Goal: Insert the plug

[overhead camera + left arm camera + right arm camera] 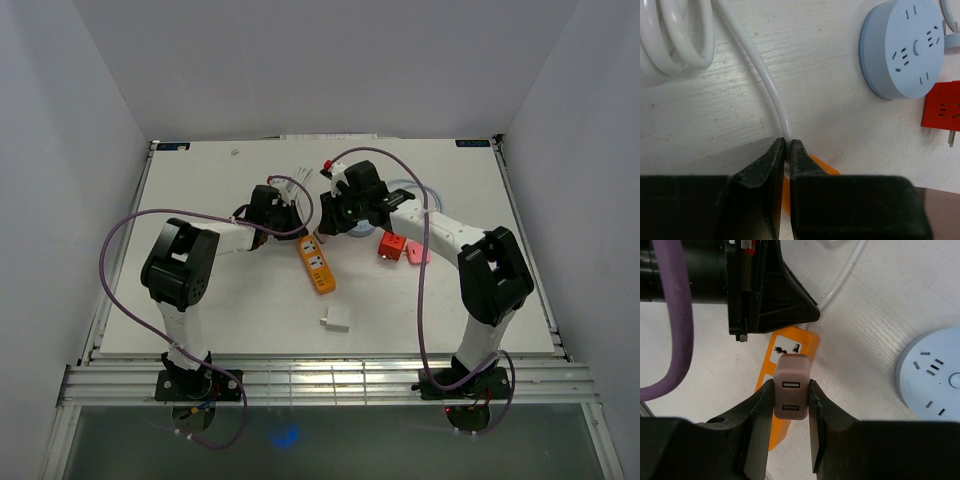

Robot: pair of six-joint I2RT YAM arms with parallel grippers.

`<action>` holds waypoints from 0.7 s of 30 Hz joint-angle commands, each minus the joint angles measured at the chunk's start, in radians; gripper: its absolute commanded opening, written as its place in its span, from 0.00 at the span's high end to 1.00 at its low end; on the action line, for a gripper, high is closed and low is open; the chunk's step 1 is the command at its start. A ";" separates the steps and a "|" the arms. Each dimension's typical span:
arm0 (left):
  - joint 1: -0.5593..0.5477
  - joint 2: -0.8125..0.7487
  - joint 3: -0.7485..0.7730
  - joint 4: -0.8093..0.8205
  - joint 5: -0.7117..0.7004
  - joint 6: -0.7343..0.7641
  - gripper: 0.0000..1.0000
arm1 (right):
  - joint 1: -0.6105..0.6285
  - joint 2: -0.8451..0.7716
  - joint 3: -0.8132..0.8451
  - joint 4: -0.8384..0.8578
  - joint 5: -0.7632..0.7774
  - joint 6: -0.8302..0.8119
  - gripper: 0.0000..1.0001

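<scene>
Nearest the arm bases, a small white block [337, 320] lies alone on the table [200, 310]. Beyond it the orange power strip [319, 264] lies at a slant. A red adapter [391, 245] and a pink piece [418, 255] sit touching each other to the strip's right. At the strip's far end the two grippers meet. The right gripper [791, 390] pinches the plug [791, 371], a pale pinkish charger with two USB ports facing the wrist camera. Its jaws press on the plug's two sides. The plug hangs over the socket face of the orange strip, but does not touch it. Just past it, the left gripper [787, 145] has its jaws pressed together on the thin white cable [757, 65] where the cable reaches the strip's end. That cable curves away toward loose white loops [675, 35] on the table. Farther right sits a round pale-blue socket hub [902, 47], face up.
</scene>
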 commanded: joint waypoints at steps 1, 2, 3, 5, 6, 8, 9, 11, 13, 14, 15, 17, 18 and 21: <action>-0.008 -0.035 -0.002 0.037 0.063 -0.019 0.82 | 0.024 0.028 0.083 -0.041 0.033 -0.010 0.92; -0.008 -0.034 -0.002 0.040 0.066 -0.021 0.82 | 0.029 0.037 0.092 -0.051 0.039 -0.010 0.92; -0.008 -0.032 -0.004 0.038 0.066 -0.021 0.82 | 0.030 0.044 0.101 -0.064 0.044 -0.012 0.92; -0.008 -0.034 -0.004 0.040 0.071 -0.021 0.82 | 0.035 0.060 0.115 -0.072 0.055 -0.012 0.92; -0.008 -0.034 -0.004 0.038 0.072 -0.021 0.82 | 0.038 0.063 0.116 -0.074 0.055 -0.012 0.92; -0.008 -0.032 -0.002 0.038 0.074 -0.021 0.82 | 0.041 0.071 0.117 -0.074 0.061 -0.012 0.92; -0.008 -0.032 -0.002 0.037 0.077 -0.021 0.82 | 0.041 0.074 0.117 -0.075 0.065 -0.012 0.92; -0.008 -0.029 0.001 0.034 0.078 -0.021 0.82 | 0.044 0.081 0.117 -0.078 0.081 -0.012 0.92; -0.008 -0.026 0.004 0.031 0.085 -0.021 0.82 | 0.044 0.087 0.112 -0.074 0.092 -0.009 0.92; -0.008 -0.025 0.005 0.029 0.086 -0.021 0.82 | 0.044 0.089 0.109 -0.071 0.093 -0.009 0.92; -0.008 -0.023 0.005 0.029 0.089 -0.021 0.82 | 0.047 0.092 0.107 -0.069 0.095 -0.006 0.92; -0.008 -0.023 0.005 0.029 0.089 -0.021 0.82 | 0.046 0.098 0.106 -0.062 0.095 -0.003 0.92; -0.008 -0.023 0.005 0.029 0.088 -0.021 0.82 | 0.047 0.100 0.104 -0.062 0.095 -0.003 0.92; -0.008 -0.018 0.008 0.026 0.092 -0.021 0.82 | 0.049 0.109 0.100 -0.051 0.101 0.002 0.92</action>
